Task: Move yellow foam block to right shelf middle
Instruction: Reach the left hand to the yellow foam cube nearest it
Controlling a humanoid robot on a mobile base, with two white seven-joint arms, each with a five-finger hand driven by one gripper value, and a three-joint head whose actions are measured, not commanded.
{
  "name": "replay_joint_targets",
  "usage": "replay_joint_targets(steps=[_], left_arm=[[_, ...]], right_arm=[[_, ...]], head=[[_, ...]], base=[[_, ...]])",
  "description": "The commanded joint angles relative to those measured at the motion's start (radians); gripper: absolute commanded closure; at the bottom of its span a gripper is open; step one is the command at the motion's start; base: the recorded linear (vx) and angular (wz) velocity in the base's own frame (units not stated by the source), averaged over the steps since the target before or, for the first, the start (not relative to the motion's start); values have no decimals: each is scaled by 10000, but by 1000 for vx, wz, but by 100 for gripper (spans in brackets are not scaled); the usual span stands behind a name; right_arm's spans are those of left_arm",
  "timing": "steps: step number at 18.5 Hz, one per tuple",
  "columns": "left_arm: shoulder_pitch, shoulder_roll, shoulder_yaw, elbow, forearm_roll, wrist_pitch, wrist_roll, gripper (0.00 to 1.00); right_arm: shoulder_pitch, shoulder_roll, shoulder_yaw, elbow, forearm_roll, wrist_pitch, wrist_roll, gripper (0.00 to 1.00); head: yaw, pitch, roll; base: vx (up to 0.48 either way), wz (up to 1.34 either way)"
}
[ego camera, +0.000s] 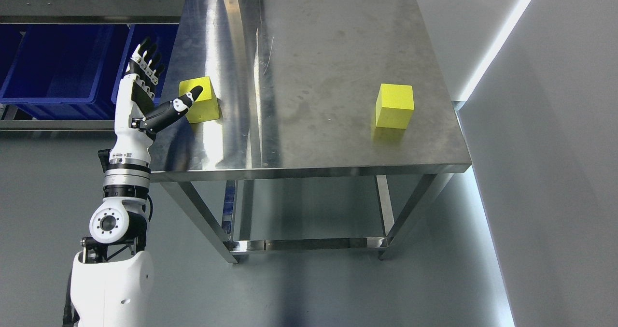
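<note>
Left hand (145, 88) spread, thumb overlapping yellow block (203, 106)

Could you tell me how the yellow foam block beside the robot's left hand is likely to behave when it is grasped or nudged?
The left yellow foam block is probably light, so the left hand, open with its thumb over the block, may slide it across the smooth steel table. Its flat cube faces make rolling unlikely. Being foam, it likely gives slightly when squeezed.

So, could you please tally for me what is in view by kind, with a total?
Yellow foam blocks: 2, left block and right block
Steel table: 1
Blue bins: 5
Left robot hand: 1
Total: 9
</note>
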Motion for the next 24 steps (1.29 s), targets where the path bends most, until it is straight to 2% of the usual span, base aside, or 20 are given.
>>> replay_joint_targets(steps=[1, 10, 13, 17, 20, 24], left_arm=[[29, 174, 239, -162, 2, -21, 19, 0], [44, 174, 362, -131, 2, 86, 19, 0], [106, 182, 209, -70, 2, 727, -179, 1], [-339, 520, 270, 144, -44, 1802, -1759, 2], [-416, 1133, 71, 282, -440, 1880, -1837, 2], [-340, 1518, -144, 329, -903, 1881, -2067, 2]], right_arm=[[-30, -175, 0, -174, 0, 0, 3, 0], [-30, -175, 0, -174, -15, 0, 3, 0], [-30, -175, 0, -174, 0, 0, 3, 0], [-15, -175, 0, -174, 0, 0, 3, 0], [-30, -175, 0, -174, 0, 0, 3, 0], [-30, -175, 0, -174, -15, 0, 3, 0]], head=[[0, 0, 0], [0, 0, 0], [0, 0, 0], [0, 0, 0], [0, 0, 0], [0, 0, 0]], base=[[10, 93], [10, 36], [6, 0], [38, 34], [70, 37], [65, 4]])
